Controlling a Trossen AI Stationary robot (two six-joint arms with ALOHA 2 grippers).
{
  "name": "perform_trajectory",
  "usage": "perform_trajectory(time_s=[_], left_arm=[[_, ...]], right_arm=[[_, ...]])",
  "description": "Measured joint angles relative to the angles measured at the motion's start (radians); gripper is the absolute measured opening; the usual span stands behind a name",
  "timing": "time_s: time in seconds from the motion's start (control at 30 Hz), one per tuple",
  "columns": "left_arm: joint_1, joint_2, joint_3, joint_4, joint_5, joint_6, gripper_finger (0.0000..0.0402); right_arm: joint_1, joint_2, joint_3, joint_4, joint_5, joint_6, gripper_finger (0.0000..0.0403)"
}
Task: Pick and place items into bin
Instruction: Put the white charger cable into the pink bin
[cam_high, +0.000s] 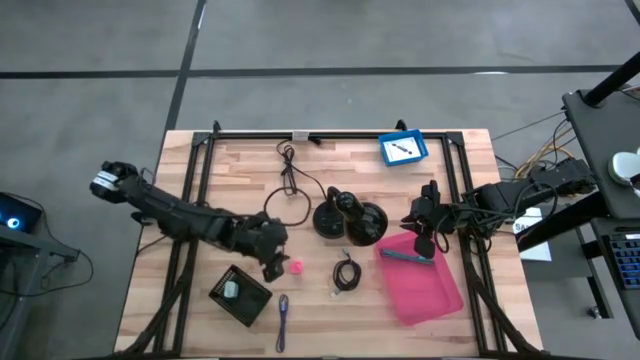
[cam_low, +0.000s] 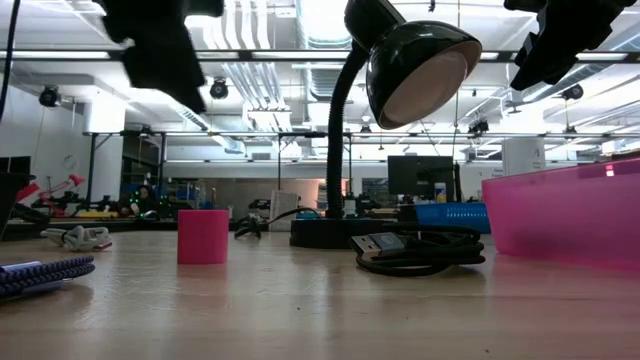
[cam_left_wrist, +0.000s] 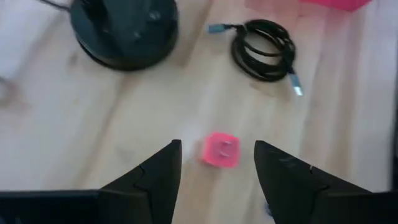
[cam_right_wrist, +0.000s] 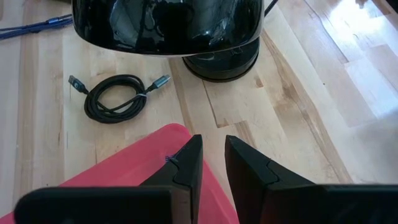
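A pink cube (cam_high: 296, 267) rests on the wood table, and in the left wrist view it (cam_left_wrist: 221, 150) shows just beyond my open fingers. My left gripper (cam_high: 275, 264) hovers open above the table beside the cube, touching nothing. A coiled black cable (cam_high: 346, 272) lies right of the cube. A bundled blue-purple cable (cam_high: 283, 315) lies near the front edge. A teal marker (cam_high: 405, 256) lies in the pink bin (cam_high: 430, 290). My right gripper (cam_high: 425, 242) hangs over the bin's far corner (cam_right_wrist: 168, 140), empty, its fingers a narrow gap apart.
A black desk lamp (cam_high: 350, 215) stands mid-table between the arms, with a thin black cord (cam_high: 290, 190) running to the far edge. A black mesh box (cam_high: 240, 293) holding a pale item sits front left. A blue tray (cam_high: 403, 148) sits at the far right.
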Motion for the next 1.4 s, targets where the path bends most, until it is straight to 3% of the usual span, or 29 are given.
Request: perform_trajectory(time_s=[0.23, 0.47, 0.87, 1.23, 1.4], left_arm=[[0.098, 0.000, -0.024, 0.000, 0.008, 0.182, 0.0185], [0.134, 0.000, -0.107, -0.003, 0.090, 0.293, 0.0185], [0.136, 0.000, -0.234, -0.154, 0.114, 0.306, 0.0185], [0.136, 0.002, -0.279, -0.186, 0.168, 0.309, 0.0185], [0.136, 0.002, -0.284, -0.240, 0.189, 0.401, 0.0185]], right_arm=[[0.000, 0.000, 0.000, 0.000, 0.000, 0.002, 0.0059], [0.000, 0.000, 0.000, 0.000, 0.000, 0.002, 0.0059], [0.000, 0.000, 0.000, 0.003, 0.000, 0.002, 0.0059], [0.000, 0.000, 0.000, 0.004, 0.001, 0.003, 0.0059], [0.000, 0.000, 0.000, 0.004, 0.026, 0.045, 0.0059]])
